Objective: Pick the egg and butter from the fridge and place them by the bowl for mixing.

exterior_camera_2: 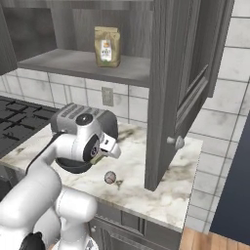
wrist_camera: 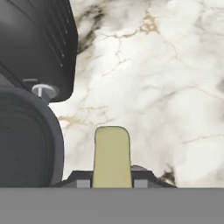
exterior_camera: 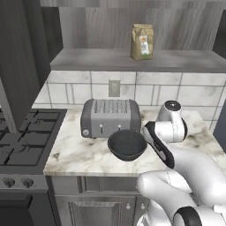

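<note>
My gripper (wrist_camera: 112, 181) is shut on a pale yellow stick of butter (wrist_camera: 112, 155) and hangs over the marble counter (wrist_camera: 166, 87), just right of the bowl (wrist_camera: 24, 140). In the right base view the gripper (exterior_camera_2: 100, 157) hovers above the counter, close to the small brownish egg (exterior_camera_2: 110, 177), which lies on the marble. The dark round bowl (exterior_camera: 127, 145) stands in front of the toaster, and my arm partly covers it in the right base view. The fridge is out of view.
A silver toaster (exterior_camera: 110, 117) stands behind the bowl. The stove (exterior_camera: 22, 141) is on the left. An open dark cabinet door (exterior_camera_2: 171, 97) hangs over the counter's right part. A paper bag (exterior_camera: 142, 42) sits on the shelf above.
</note>
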